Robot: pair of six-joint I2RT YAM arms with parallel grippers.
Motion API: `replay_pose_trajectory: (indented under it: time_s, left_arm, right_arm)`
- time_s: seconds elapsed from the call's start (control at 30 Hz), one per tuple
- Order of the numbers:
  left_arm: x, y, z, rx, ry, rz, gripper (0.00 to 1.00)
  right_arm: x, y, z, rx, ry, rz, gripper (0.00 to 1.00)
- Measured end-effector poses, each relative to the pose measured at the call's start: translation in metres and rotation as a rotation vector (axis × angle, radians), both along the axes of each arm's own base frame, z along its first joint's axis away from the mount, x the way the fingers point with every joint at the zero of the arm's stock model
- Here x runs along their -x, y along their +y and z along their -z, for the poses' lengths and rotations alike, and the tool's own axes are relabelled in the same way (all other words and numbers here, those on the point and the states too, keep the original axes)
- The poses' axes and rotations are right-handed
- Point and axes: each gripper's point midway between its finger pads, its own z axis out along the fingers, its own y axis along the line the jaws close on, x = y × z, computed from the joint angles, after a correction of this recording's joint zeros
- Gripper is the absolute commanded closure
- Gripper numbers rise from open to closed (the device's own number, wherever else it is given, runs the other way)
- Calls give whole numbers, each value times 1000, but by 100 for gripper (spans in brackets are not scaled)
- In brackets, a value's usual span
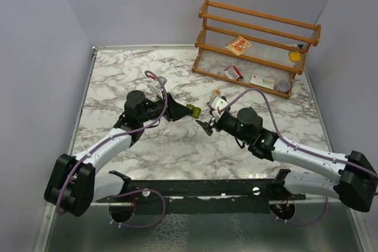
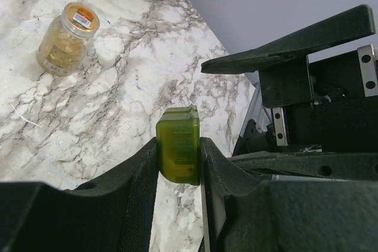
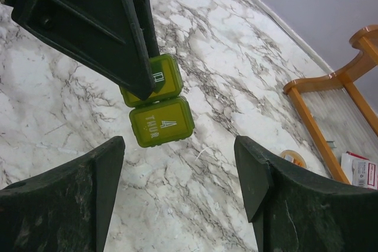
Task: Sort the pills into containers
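Olive-green pill box [image 3: 158,110]: lower lid marked "THUR" and "4", upper lid's mark partly hidden and unreadable; clear bottle [image 2: 66,38] label and red-and-white carton [image 3: 357,170] print too small to read.

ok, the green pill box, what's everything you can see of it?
The pill box is small, translucent olive-green plastic. Two square compartments show, joined in a row, lids shut; the free one reads THUR 4. The left gripper is shut on the other end, a finger on each side, holding it seemingly off the marble table. Nothing else touches it.
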Motion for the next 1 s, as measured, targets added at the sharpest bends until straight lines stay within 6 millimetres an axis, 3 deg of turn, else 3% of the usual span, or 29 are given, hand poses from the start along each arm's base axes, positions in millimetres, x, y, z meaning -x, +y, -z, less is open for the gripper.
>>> replay_pose_trajectory:
  time_s: [0.3,0.8,0.9,1.0]
  left_arm:
    - [0,0,0,1,3,-1,100]
    - [0,0,3,-3,14,-1,100]
    - [0,0,3,-4,15,0,100]
    - [0,0,3,-3,17,0,100]
  right_arm:
    - [-1,9,19,43,17,-16,27]
    - [-9,18,23,67,-7,-11,32]
    - [-11,20,23,71,-14,-6,36]
    - [-14,20,22,70,-23,6,48]
